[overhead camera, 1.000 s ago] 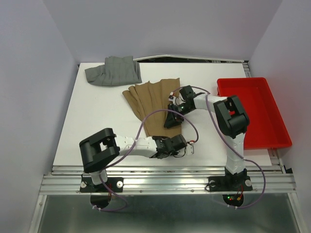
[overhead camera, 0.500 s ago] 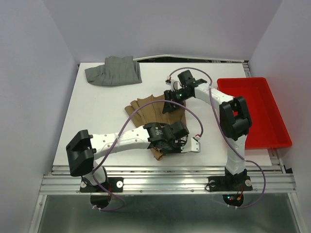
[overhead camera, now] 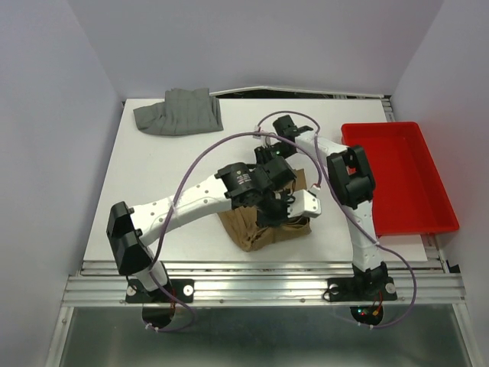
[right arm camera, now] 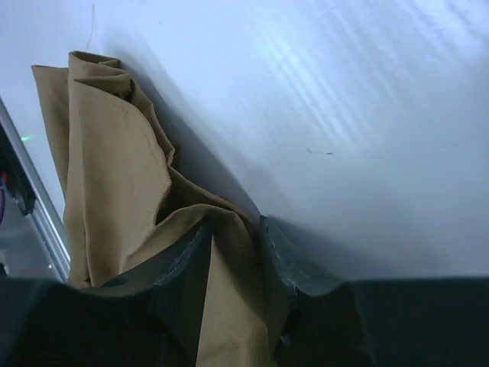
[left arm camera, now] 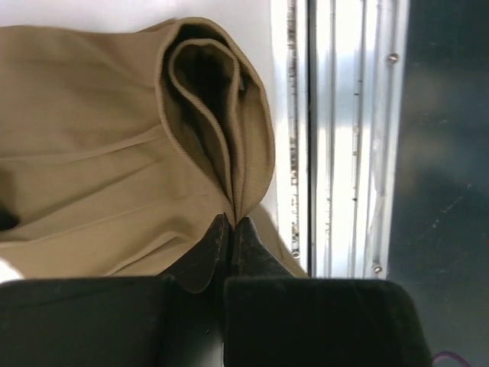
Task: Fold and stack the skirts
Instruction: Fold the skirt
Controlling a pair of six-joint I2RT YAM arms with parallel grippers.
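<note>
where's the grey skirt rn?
Top view: the grey skirt lies folded flat at the far left corner of the table, well apart from the tan skirt, which sits near the front edge.

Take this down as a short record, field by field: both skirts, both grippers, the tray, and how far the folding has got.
tan skirt: bunched near the front edge of the table, under both arms
grey skirt: folded flat at the far left corner, no arm near it
left gripper: jaws shut on a fold of the tan skirt
right gripper: jaws closing on the tan skirt's edge
red tray: right side, apart from both skirts
stack: not yet made
</note>
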